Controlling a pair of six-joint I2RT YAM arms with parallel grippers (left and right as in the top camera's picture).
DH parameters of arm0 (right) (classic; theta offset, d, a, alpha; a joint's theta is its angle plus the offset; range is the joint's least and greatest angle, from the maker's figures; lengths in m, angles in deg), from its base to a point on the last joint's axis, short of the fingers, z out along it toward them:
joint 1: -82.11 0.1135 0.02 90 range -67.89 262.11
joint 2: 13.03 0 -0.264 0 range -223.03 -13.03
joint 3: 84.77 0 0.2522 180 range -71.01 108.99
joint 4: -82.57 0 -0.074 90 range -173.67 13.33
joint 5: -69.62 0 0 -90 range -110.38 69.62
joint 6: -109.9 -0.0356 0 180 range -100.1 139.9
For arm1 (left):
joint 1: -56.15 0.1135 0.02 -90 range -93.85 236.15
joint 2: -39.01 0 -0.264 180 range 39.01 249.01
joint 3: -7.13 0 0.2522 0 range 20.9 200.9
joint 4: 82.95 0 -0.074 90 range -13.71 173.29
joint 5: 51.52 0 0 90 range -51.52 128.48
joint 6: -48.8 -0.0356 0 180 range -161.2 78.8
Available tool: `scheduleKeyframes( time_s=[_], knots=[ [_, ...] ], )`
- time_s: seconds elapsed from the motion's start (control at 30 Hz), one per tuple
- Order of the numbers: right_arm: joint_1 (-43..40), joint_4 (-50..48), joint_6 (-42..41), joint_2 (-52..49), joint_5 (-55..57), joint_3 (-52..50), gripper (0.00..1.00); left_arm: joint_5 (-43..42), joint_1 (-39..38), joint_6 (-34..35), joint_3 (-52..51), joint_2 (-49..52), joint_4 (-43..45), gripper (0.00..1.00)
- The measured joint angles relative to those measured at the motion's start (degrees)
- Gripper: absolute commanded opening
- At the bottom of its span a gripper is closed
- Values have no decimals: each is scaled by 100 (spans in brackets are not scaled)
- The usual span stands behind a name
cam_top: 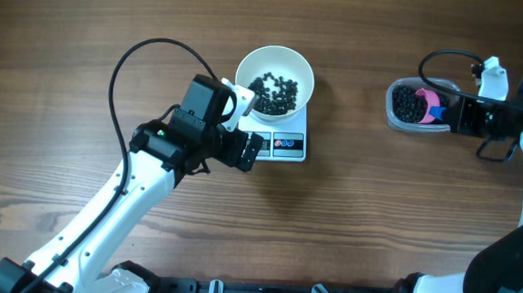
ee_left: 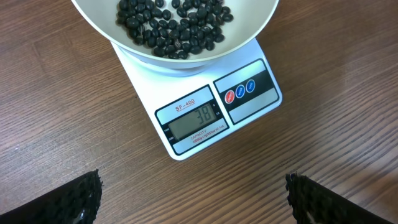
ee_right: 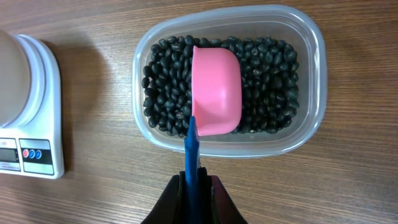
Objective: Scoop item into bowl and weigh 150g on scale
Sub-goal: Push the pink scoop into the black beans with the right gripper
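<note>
The white bowl (cam_top: 248, 68) stands on the scale (cam_top: 292, 130) and holds a shallow layer of the black item (cam_top: 276, 91). In the left wrist view the scale's display (ee_left: 194, 118) reads 38 below the bowl (ee_left: 258, 22). My left gripper (cam_top: 250, 151) hovers just in front of the scale, open, nothing between its fingers (ee_left: 79, 200). At the far right my right gripper (ee_right: 194, 185) is shut on the blue handle (ee_right: 191, 149) of a pink scoop (ee_right: 216, 93). The scoop rests over the black item (ee_right: 270, 81) inside a clear tub (ee_right: 313, 93).
The clear tub (cam_top: 392, 118) sits on the wooden table right of the scale, with a bare stretch of wood between them. A black cable (cam_top: 130, 57) loops over the table left of the bowl. The scale's corner (ee_right: 37, 124) shows at the left of the right wrist view.
</note>
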Motion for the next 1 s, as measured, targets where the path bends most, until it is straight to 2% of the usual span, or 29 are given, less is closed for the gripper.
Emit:
scheduleKeyframes(
  time_s=[1.0],
  knots=[
    [0,238,-31,0,-382,0,4,0,0,0,0,-2,0,100]
  ],
)
